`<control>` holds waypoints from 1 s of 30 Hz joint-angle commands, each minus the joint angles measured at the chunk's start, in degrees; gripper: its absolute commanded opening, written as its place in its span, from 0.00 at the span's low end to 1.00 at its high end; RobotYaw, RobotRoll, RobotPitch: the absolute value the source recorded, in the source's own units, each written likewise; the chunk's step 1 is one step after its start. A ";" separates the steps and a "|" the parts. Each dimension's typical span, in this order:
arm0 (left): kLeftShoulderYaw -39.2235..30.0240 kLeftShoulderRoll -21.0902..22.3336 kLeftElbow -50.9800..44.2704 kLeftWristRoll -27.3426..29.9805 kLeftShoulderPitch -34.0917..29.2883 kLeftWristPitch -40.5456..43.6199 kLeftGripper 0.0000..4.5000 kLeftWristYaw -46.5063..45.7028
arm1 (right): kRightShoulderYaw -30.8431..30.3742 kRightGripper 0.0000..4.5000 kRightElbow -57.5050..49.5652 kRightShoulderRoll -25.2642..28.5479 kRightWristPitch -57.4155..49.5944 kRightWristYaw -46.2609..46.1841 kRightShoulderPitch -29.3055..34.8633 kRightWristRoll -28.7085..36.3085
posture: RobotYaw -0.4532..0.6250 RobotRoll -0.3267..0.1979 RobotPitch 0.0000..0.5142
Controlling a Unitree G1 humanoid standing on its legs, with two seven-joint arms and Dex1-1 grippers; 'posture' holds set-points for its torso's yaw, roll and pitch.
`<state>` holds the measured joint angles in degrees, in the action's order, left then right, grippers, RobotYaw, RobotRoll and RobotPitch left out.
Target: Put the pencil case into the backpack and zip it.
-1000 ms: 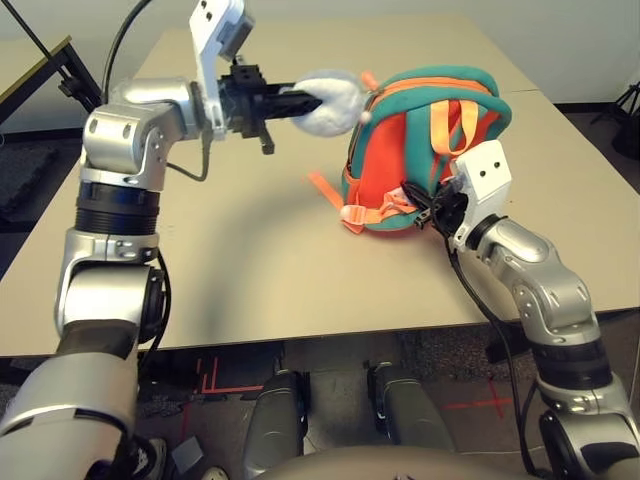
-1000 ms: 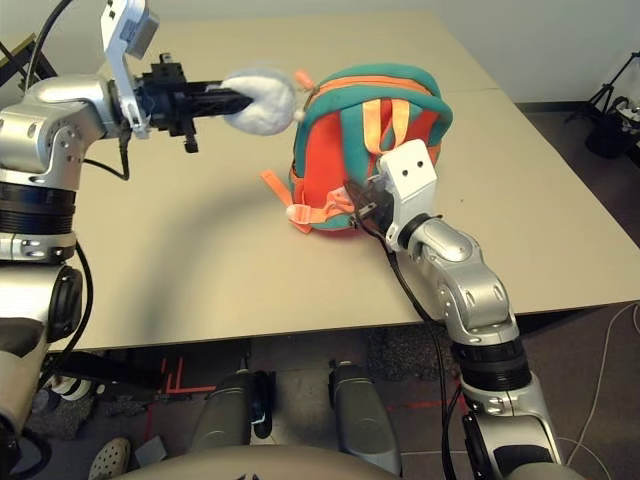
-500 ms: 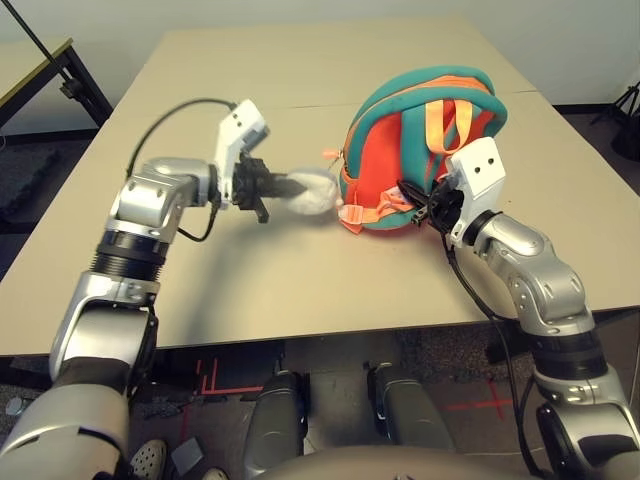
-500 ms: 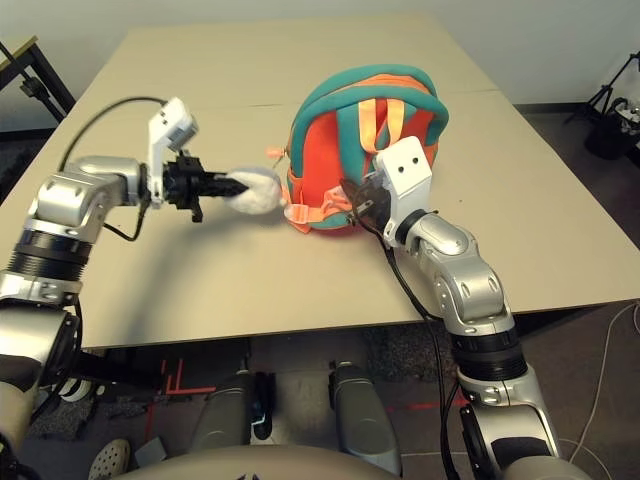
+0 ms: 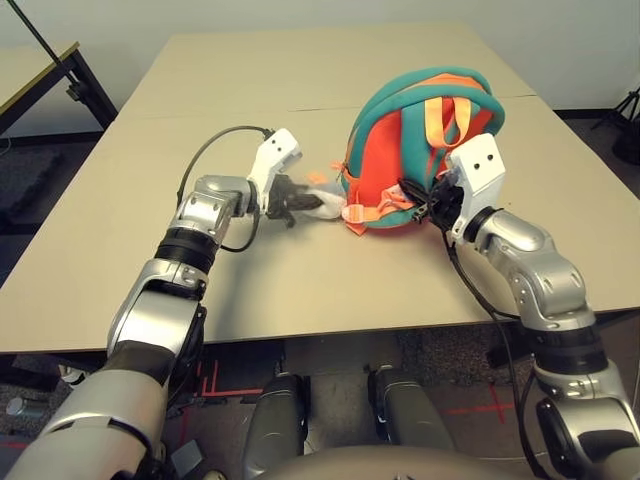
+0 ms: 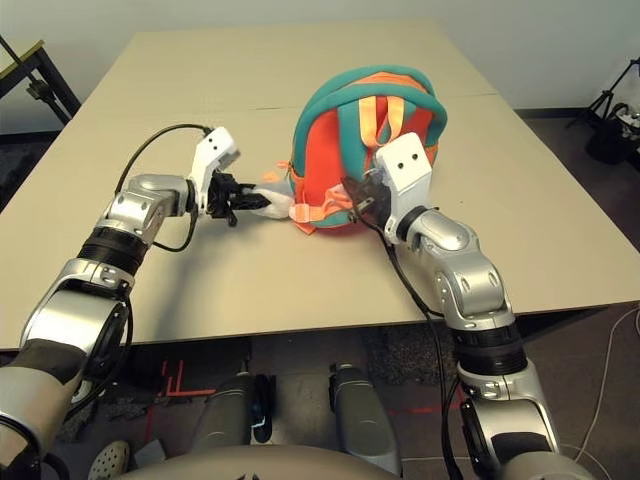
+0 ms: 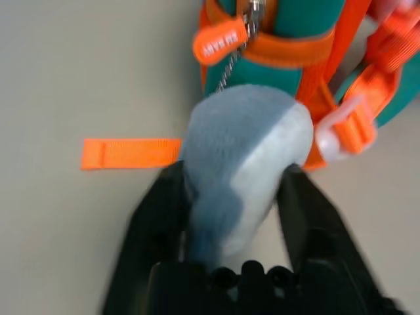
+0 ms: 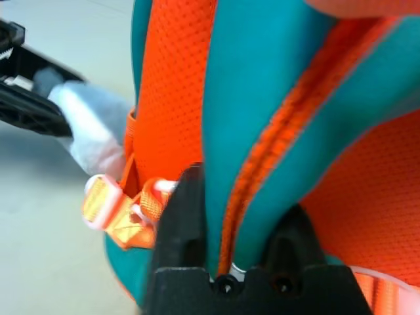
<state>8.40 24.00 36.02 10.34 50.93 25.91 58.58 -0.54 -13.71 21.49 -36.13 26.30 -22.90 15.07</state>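
One backpack (image 5: 420,150) stands upright on the beige table (image 5: 300,270) in the head views: orange body, teal edging, teal straps running up its face, an orange carry loop at the top, an orange zipper line. Its mouth looks closed, and what lies inside cannot be told. One grey-white plush toy (image 5: 318,200) lies on the table just left of the backpack's base, between the fingers of the left gripper (image 5: 300,203). The right gripper (image 5: 425,205) sits against the backpack's lower right side.

From the left wrist, the two black fingers (image 7: 157,216) stand on either side of the plush toy; whether they press it cannot be told. Past the toy hang one orange zipper tag (image 7: 220,41) on a small chain and one loose strap end (image 7: 128,153) flat on the table.

From the right wrist, the two fingers (image 8: 187,216) are closed on a teal fold of the backpack beside the orange zipper (image 8: 275,170)
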 commanded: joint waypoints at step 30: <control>-11.30 1.87 -24.16 8.06 -12.23 9.50 1.00 -8.38 | 21.58 0.99 -14.26 5.10 -8.58 -9.17 19.77 8.64 | 0.24 0.62 0.29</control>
<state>-0.82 25.90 13.22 17.14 39.86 37.07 51.60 19.58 -30.16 26.90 -47.15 18.45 -3.42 25.46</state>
